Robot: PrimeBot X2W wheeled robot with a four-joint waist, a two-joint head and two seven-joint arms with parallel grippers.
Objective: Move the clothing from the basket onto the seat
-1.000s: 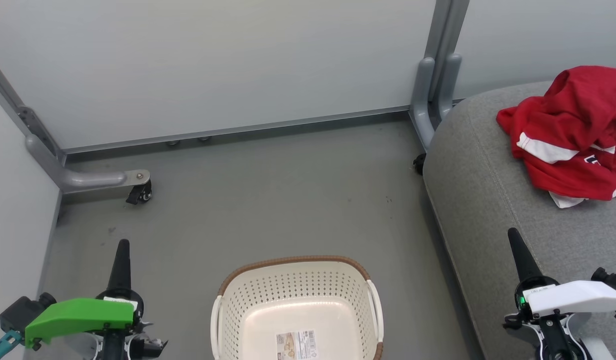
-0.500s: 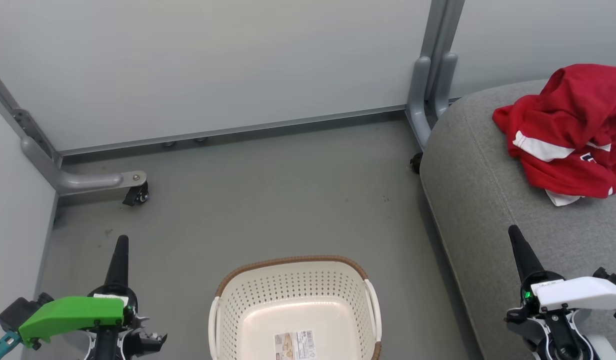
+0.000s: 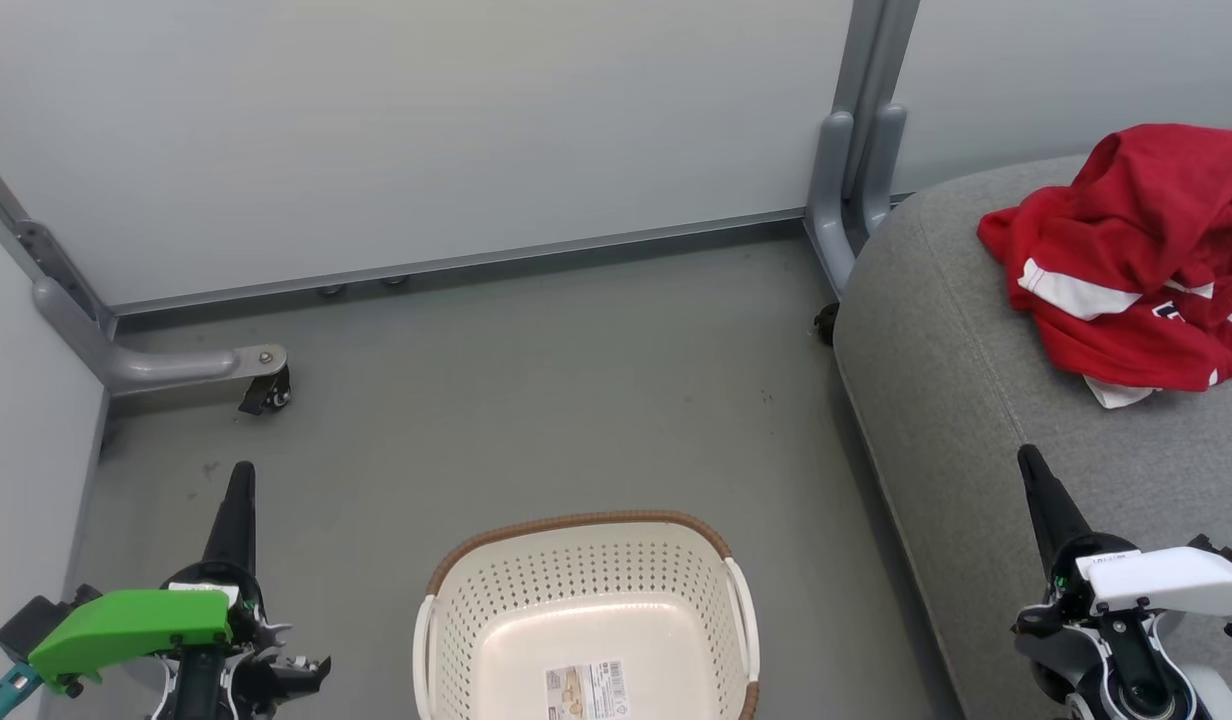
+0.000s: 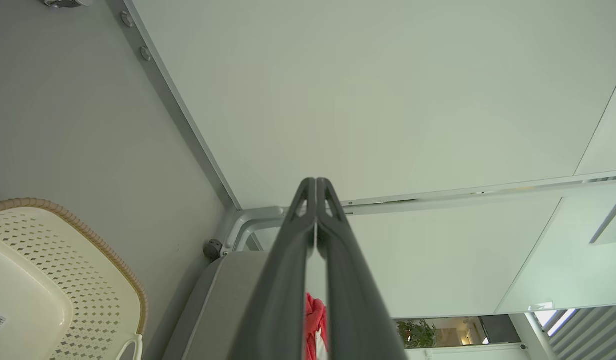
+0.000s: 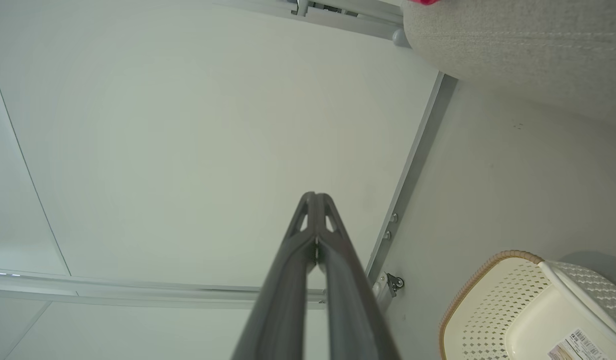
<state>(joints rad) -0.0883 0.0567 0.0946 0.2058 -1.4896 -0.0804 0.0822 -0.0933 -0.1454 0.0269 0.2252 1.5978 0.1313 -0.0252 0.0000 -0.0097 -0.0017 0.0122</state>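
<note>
Currently, the transfer appears not yet done. The clothing (image 3: 1136,260) lies as one bunched red heap on the seat (image 3: 956,380), toward its far right part, with white stripes and a trace of dark lettering showing. The folds hide whether the heap contains one garment or two.

The basket (image 3: 576,522) stands on the floor (image 3: 536,390) between the two arms. The part of its interior in view holds no fabric, only a printed label (image 3: 588,690) on the bottom. The head view cuts off the near end of the basket. The right wrist view takes in less of the interior and shows no red fabric there either.

Tool state:
- The left tool (image 3: 241,482) is closed with its fingers pressed together, and it grips nothing.
- The right tool (image 3: 1032,472) is likewise closed and empty.

Position relative to the tools:
- The clothing is ahead of the right tool and to its right, well apart from the fingertips, with bare seat fabric between them.
- The right tool shows against the near part of the seat.
- The left tool is on the far side of the basket, over the floor, and is the farther of the two from the heap.

Remaining work, as a judgement: pick up the clothing from the seat and put it into the basket.
</note>
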